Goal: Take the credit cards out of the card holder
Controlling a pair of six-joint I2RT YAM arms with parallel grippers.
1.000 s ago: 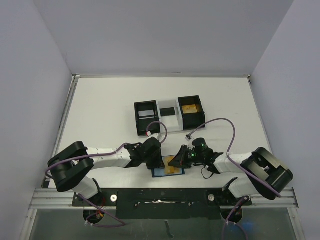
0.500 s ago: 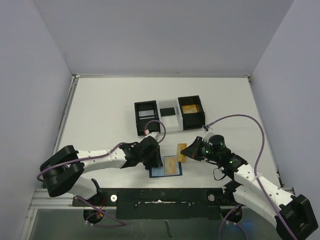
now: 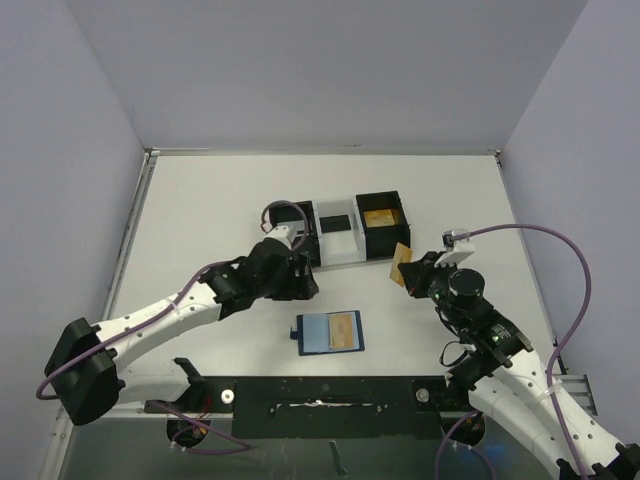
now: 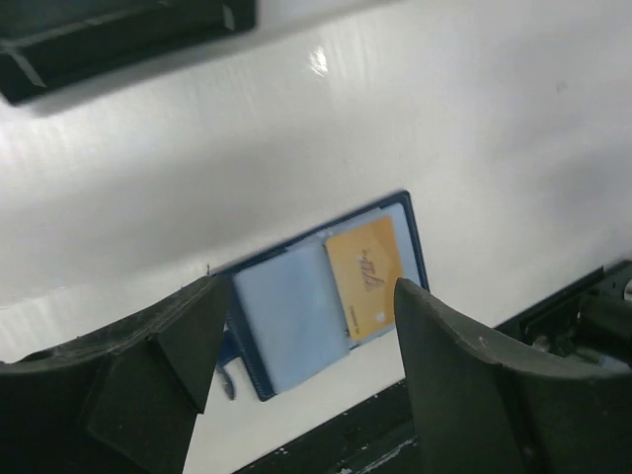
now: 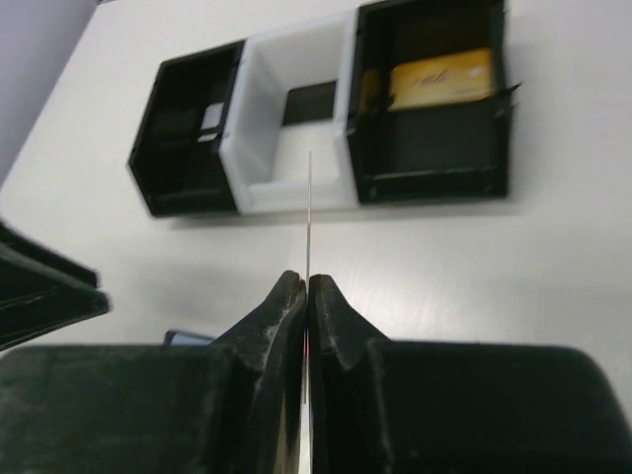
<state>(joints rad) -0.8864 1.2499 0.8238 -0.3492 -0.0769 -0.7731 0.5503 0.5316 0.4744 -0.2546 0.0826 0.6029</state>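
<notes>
**A:** Near the front edge of the table (image 3: 200, 210), between the two arm bases, the card holder (image 3: 312, 333) lies opened flat with its pale blue inside facing up.

**B:** Any cards in it?

**A:** One gold card (image 3: 345, 330) lies on its right half. The left half shows only the pale lining.

**B:** And the other cards?

**A:** A second gold card (image 3: 401, 267) is pinched in the right gripper (image 3: 408, 270), its jaws pressed tight on it (from that wrist's camera the card is just a thin upright line). It is off the table, just beside the front right corner of the right black box (image 3: 383, 240). A third gold card (image 3: 380, 215) lies inside that box.

**B:** What about the left claw?

**A:** The left gripper (image 3: 300, 283) hangs between the boxes and the card holder. Its jaws are spread apart with nothing between them. Its wrist camera looks down on the open holder through the gap.

**B:** And the rest of the boxes?

**A:** A white middle section (image 3: 338, 250) joins them, with a dark piece in it. The left black box (image 3: 278, 240) holds something pale, too small to name.
</notes>
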